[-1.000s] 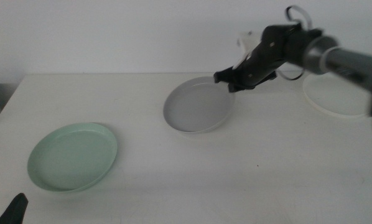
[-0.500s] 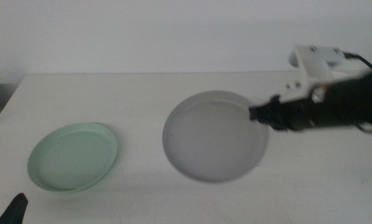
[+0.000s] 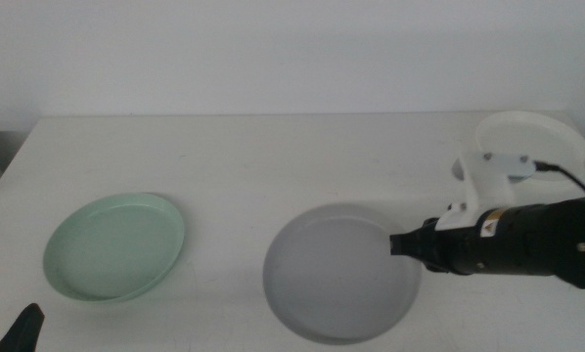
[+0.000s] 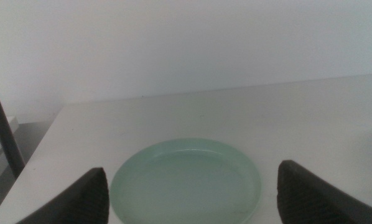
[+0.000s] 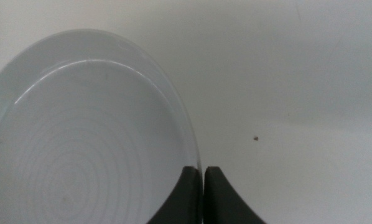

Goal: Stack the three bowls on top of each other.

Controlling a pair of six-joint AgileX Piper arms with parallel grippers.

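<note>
My right gripper is shut on the right rim of the grey bowl and holds it in the air above the front middle of the table. In the right wrist view the jaws pinch the grey bowl's rim. The mint green bowl lies on the table at the front left. The white bowl lies at the far right behind the right arm. My left gripper waits at the bottom left corner, open, facing the mint green bowl.
The white table runs back to a pale wall. A dark upright pole stands off the table's left edge in the left wrist view.
The right gripper carried the grey bowl from the far middle of the table toward the front and lifted it. The white bowl behind the arm came back into view. The left arm stayed still.
</note>
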